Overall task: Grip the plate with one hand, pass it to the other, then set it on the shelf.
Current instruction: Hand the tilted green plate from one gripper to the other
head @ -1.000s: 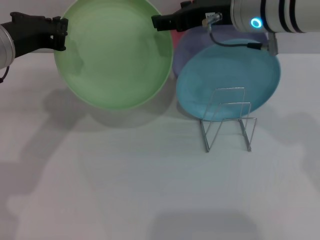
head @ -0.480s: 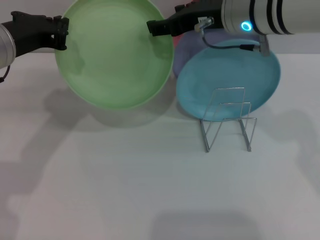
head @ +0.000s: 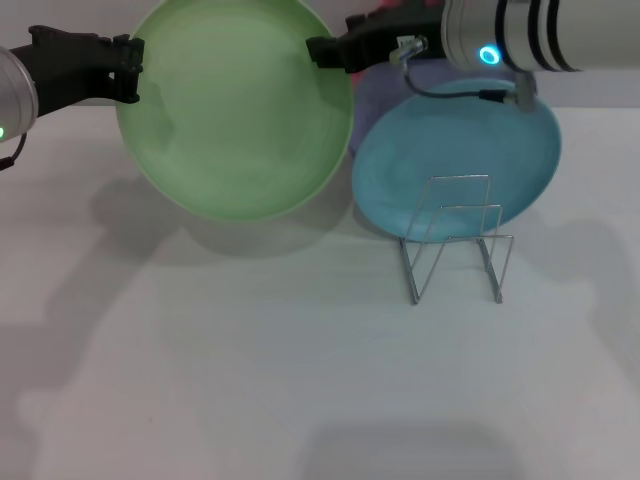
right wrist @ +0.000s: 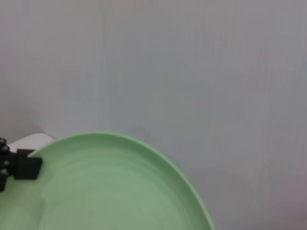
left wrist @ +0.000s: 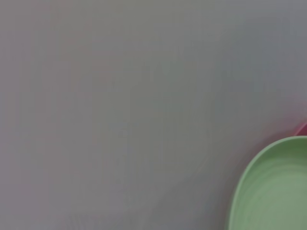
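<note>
Left hand [head: 128, 68] is clamped on the left rim of the plate [head: 235, 105], held up over the far table [head: 250, 380]. Right hand [head: 322, 50] sits at the right rim; I cannot tell if it grips. I want a firm pinch before letting go.

A: How is the scene lit?

B: Evenly and softly from above. The white table [head: 250, 380] is bright, with faint grey shadows under the plate [head: 235, 105] and along the left and lower edges.

A: Any glare or blur?

B: No harsh glare. Both wrist views are soft, and the plate's rim [left wrist: 235, 201] is blurred.
</note>
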